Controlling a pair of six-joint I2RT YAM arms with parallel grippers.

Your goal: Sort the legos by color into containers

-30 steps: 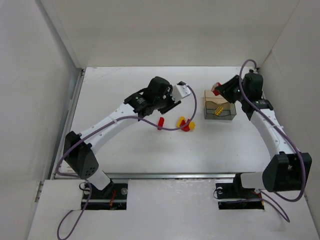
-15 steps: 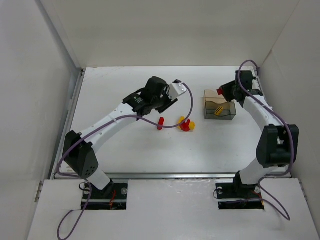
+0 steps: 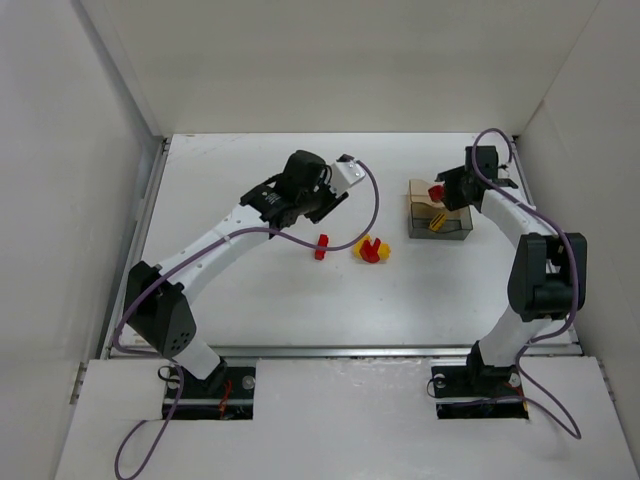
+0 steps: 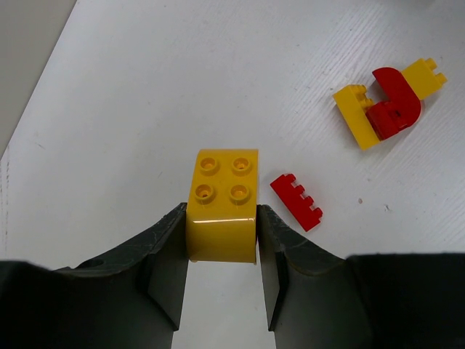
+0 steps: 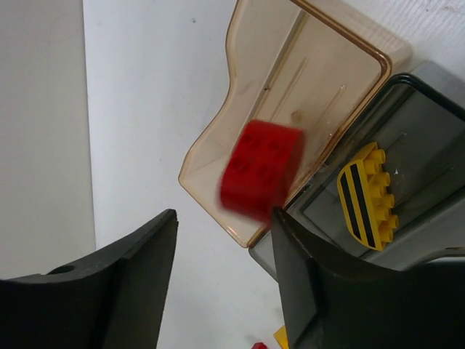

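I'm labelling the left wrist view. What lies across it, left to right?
The yellow brick in the left gripper, then the red brick, then the red-and-yellow clump.

the left gripper clamps a yellow brick between its dark fingers, studs facing up. just right of it a small red brick lies flat on the white table. farther right and away sits a red-and-yellow clump.
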